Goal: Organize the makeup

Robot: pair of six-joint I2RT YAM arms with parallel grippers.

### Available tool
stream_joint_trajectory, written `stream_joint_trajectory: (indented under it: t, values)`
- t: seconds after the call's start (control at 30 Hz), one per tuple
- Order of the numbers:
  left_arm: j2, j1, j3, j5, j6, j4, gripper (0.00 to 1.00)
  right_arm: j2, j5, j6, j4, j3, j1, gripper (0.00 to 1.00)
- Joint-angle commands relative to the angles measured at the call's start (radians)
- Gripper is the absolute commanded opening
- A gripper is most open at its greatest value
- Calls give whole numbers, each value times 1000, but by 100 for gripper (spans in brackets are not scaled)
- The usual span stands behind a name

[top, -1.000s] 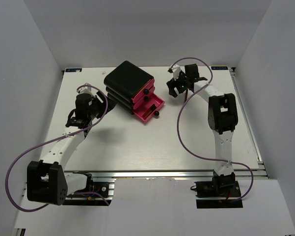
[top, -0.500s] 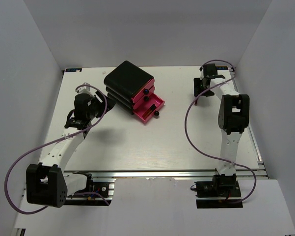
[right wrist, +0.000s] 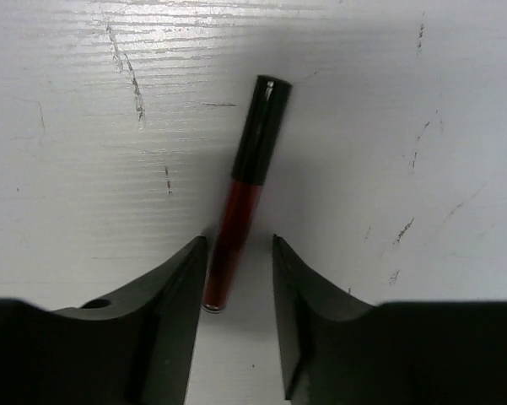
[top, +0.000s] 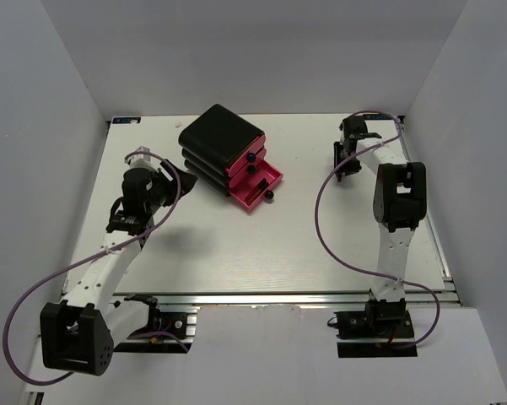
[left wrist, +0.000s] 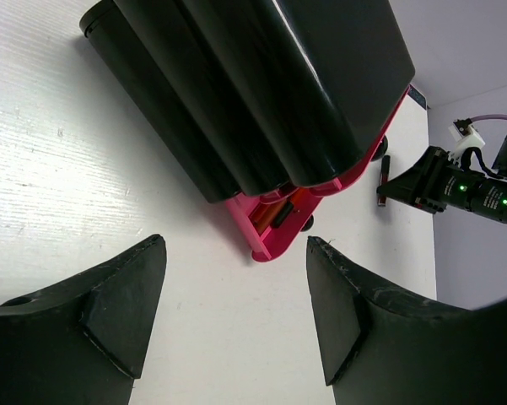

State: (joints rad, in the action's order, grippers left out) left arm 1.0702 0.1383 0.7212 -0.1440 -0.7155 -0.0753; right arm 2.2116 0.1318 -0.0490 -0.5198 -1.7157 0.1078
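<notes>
1. The R gripper (right wrist: 239, 250) is closing low over the white table (right wrist: 422, 110), near the far right corner. Nothing is gripped.
2. A lipstick tube (right wrist: 245, 190) w/ a black cap & dark red body is seen lying flat on the table.
3. Its red end is set between the two fingers (right wrist: 173, 295). Its black cap pokes out past the tips.
4. The tube is seen close to one finger, w/ a clear gap at the other. Whether it is touched can't be told.
5. The L gripper (left wrist: 236, 253) is spread wide, w/ nothing in it, near the black box w/ pink drawers (left wrist: 261, 76).
6. The bottom drawer (top: 259, 187) is pulled out. Sth dark is seen in it, too small to name.
7. The tube is well apart from the box.
</notes>
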Motion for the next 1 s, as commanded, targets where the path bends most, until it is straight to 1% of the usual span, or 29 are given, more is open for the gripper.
stream_joint_trajectory:
  t: [0.0,0.13,0.17,0.2,0.23,0.27,0.3,0.37,0.4,0.43,0.47,0.5,0.53,0.57,0.63,0.67,0.7,0.77,0.8,0.83,0.87,0.9,0.93,0.97]
  values:
    - [-59,-8,-23,15,-4,-11,77,-21,13,-20,-16,40,-25,39]
    - [-79,-8,-31,21,-4,-24,77,-10,5,-6,-17,54,-34,31]
    - [-81,-8,-28,23,-2,-30,77,-6,0,-3,-17,54,-36,28]
    - [-82,-8,-26,23,-1,-34,77,-3,-6,3,-16,50,-36,19]
    - [-84,-8,-20,23,2,-40,77,8,-11,20,-13,47,-34,14]
    - [-85,-8,-19,23,2,-43,77,11,-20,37,-13,44,-36,2]
    - [-90,-8,-16,23,4,-46,77,14,-56,46,-6,41,-36,0]
    - [-96,-8,-9,24,8,-58,77,7,-104,148,18,42,-36,0]
    - [-104,-8,-8,29,10,-61,77,-16,-185,187,61,50,-36,0]
    - [-108,-8,-9,32,10,-66,77,-32,-214,220,87,74,-36,0]
    - [-114,-6,-9,35,10,-69,77,-53,-280,323,110,85,-37,0]
    - [-118,-8,-11,37,8,-70,77,-90,-443,410,113,93,-39,0]
    - [-124,-8,-11,41,7,-75,77,-111,-499,470,127,117,-36,0]
    - [-127,-8,-12,43,7,-78,77,-137,-612,556,151,142,-36,0]
    - [-133,-8,-11,46,5,-81,77,-210,-726,680,197,188,-31,0]
    - [-133,-8,-11,47,4,-81,77,-231,-821,827,205,235,-25,0]
    - [-133,-8,-9,49,4,-81,77,-260,-863,921,195,252,-11,0]
    - [-131,-8,-5,50,7,-81,77,-276,-941,1142,86,274,6,0]
    - [-130,-8,0,49,10,-83,77,-283,-942,1342,49,275,16,0]
    - [-127,-8,1,50,11,-84,77,-285,-933,1433,-10,277,47,0]
    - [-122,-8,3,49,14,-86,77,-288,-902,1524,-29,275,65,0]
    - [-119,-8,4,49,16,-86,77,-293,-885,1592,-34,281,84,0]
    - [-118,-8,4,49,16,-84,77,-297,-871,1692,-29,286,119,0]
    - [-116,-8,4,49,16,-83,77,-303,-835,1727,19,297,139,0]
